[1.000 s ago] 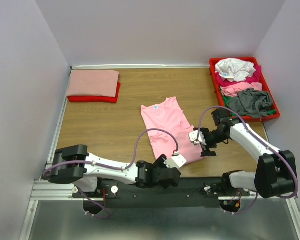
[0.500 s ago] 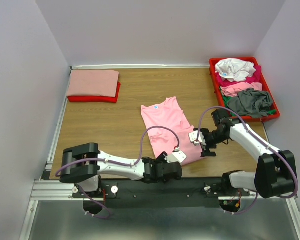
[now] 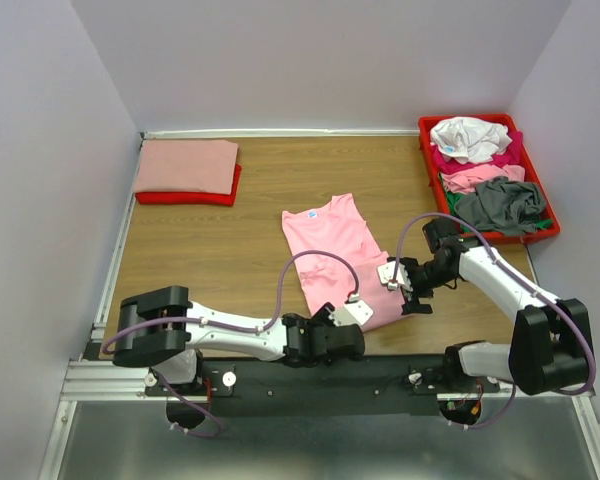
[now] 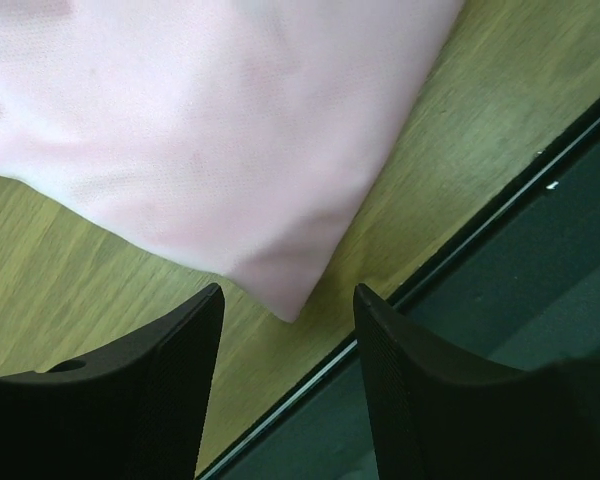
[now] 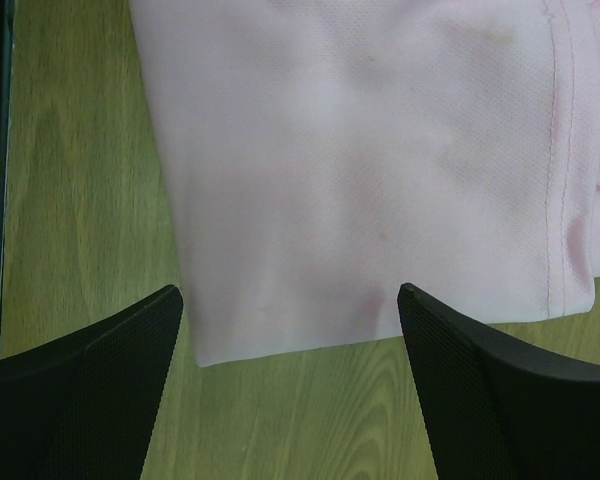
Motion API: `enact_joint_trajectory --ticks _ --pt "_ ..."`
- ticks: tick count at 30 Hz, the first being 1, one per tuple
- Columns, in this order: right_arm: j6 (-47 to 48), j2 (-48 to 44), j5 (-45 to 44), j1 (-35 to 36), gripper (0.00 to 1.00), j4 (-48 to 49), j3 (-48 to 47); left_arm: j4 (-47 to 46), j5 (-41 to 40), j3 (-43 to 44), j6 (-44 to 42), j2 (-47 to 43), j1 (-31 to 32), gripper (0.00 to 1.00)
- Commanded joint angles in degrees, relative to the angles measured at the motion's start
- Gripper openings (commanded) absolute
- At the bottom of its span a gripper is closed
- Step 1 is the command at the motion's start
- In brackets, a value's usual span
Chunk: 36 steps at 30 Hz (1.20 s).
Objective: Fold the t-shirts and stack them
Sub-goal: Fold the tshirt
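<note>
1. The light pink t-shirt [image 3: 332, 250] lies flat on the table [image 3: 220, 250]. It looks narrow, as if its sides are already folded in, with its collar at the end away from both hands and its hem at their end.
2. One hem corner points into the gap of the left gripper [image 4: 288, 300], just ahead of its fingertips. The jaws stand partly apart and grip nothing.
3. The right gripper [image 5: 290, 310] is spread wide and straddles the shirt's other near corner. The cloth edge lies between its fingers, unpinched.
4. The step in hand is probably taking hold of the hem for the fold up toward the collar.
5. The next move calls for both hands to drop onto the cloth, pinch their corners together, then lift and carry them evenly forward.
6. A folded stack [image 3: 187, 170] sits far ahead of the left hand, off to its left. The red tray [image 3: 427, 160] of crumpled shirts [image 3: 480, 165] sits beyond the right hand.
</note>
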<state>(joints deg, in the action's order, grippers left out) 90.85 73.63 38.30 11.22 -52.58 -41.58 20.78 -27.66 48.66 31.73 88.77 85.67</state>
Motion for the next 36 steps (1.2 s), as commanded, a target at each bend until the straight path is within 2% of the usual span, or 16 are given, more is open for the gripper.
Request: enact_joint_trajectory --ticks 1,5,14,20,30,36 --pt "-0.67 0.55 1.6 -0.33 0.94 0.02 0.1 3.48 -3.36 2.75 2.11 -2.29 1.78 0.63" --pt "-0.58 1.17 1.77 -0.33 0.94 0.11 -0.08 3.23 -3.54 2.84 1.85 -2.64 2.05 0.63" --pt "-1.03 0.99 1.51 -0.41 0.94 0.11 0.1 -1.87 -2.93 3.1 -2.89 2.98 0.12 0.64" --pt "-1.02 0.99 1.51 -0.41 0.94 0.11 0.54 -4.51 0.59 1.96 -5.09 4.21 -1.82 0.64" --pt "-0.85 1.17 1.6 -0.5 0.94 0.11 0.45 -4.17 8.67 -1.03 -2.81 4.39 -1.82 0.57" --pt "-0.94 0.82 1.95 -0.5 0.94 0.11 0.62 -1.44 8.24 -1.29 -1.32 6.06 -1.91 0.59"
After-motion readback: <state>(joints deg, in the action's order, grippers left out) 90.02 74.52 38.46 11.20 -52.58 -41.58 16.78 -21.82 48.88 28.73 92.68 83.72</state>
